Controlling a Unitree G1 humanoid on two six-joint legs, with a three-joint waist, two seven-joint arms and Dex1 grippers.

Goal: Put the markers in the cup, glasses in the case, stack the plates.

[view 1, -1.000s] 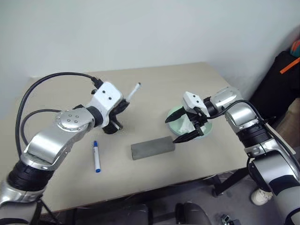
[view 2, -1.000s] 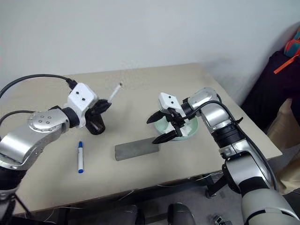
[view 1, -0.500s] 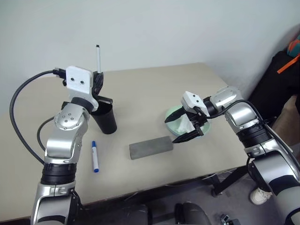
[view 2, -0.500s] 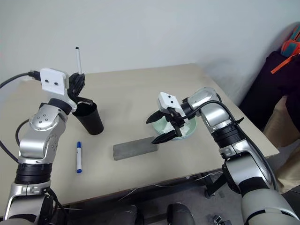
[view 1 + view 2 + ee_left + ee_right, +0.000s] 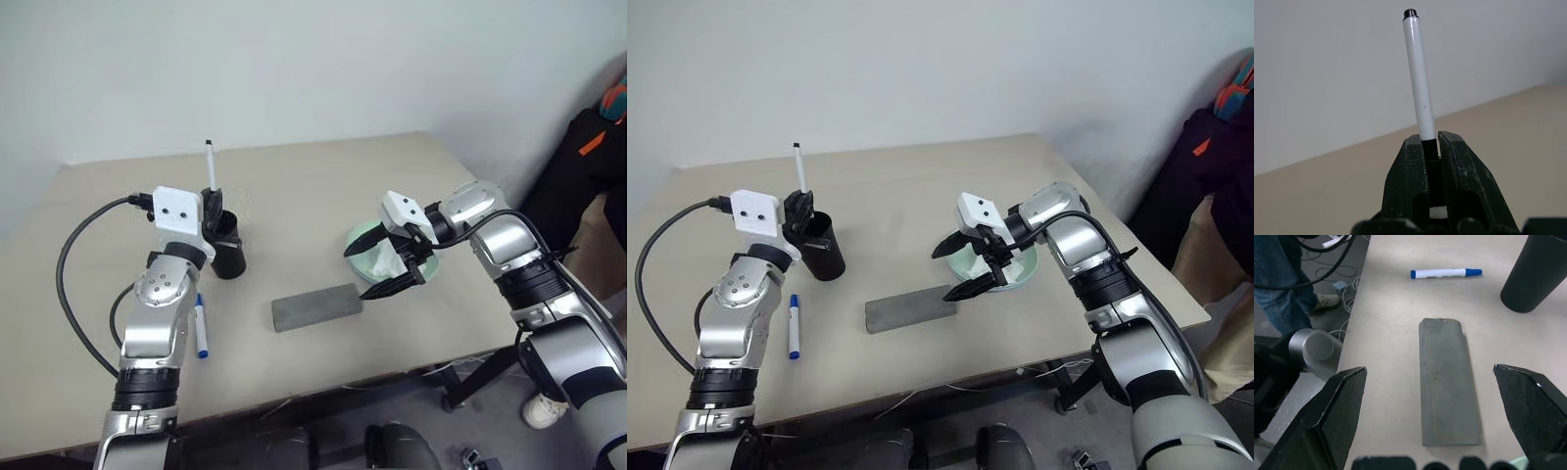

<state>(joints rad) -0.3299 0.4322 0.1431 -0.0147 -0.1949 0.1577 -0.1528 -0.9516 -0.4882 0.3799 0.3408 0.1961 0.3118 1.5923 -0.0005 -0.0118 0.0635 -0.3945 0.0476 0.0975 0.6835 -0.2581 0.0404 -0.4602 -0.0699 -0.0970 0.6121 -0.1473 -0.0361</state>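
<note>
Marker [image 5: 1419, 73] stands upright, pinched between left fingers [image 5: 1406, 183]; right fingers [image 5: 1337, 413] wide.

The left gripper [image 5: 1432, 142], clamped on the black-capped marker [image 5: 210, 164], now sits lower and closer to the black cup [image 5: 227, 257] than half a second ago, its fingers just at the cup's rim. A second ago the marker slants toward the right over the table; now it stands nearly upright, black end up, directly above the cup's mouth. The left arm hangs more vertically at the table's near left.
</note>
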